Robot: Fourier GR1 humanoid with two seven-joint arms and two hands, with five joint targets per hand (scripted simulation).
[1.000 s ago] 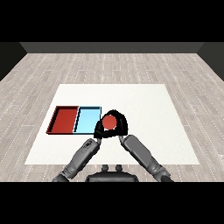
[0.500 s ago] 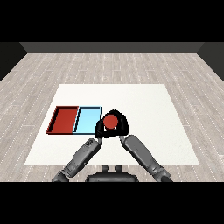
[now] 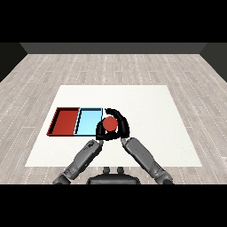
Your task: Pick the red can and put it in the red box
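Left robot hand curls around the red can (image 3: 109, 124) just right of the blue tray (image 3: 89, 122); right robot hand letting go

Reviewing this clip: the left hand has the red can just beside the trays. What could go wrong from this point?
1. The red can, held in the left hand, sits beside the light blue tray; the red tray lies beyond it, so an early release could put the can in the wrong tray.
2. The right hand is close to the can and might be bumped as the can moves left.
3. A low carry could catch the blue tray's rim.
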